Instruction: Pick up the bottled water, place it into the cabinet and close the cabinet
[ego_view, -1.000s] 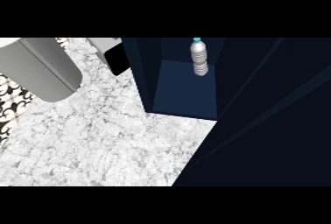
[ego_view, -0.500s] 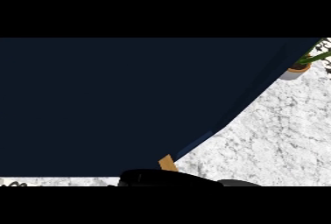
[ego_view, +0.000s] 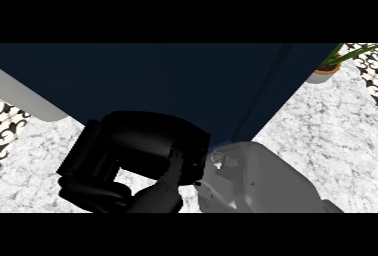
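Note:
The dark blue cabinet fills the upper part of the head view, with a vertical door edge running down its right side. Its inside is hidden, and the bottled water shows nowhere. My right hand is up close, low in the middle, against the cabinet's front. Its fingers are relaxed and hold nothing. Its grey forearm comes in from the lower right. My left hand is out of sight.
A potted plant stands on the white marble counter at the upper right. A rounded grey object lies at the left edge, with a patterned black-and-white surface beside it.
A second ago the cabinet stood open with the bottle upright inside. Now its dark front covers that space, and my right hand and forearm have come into view against it.

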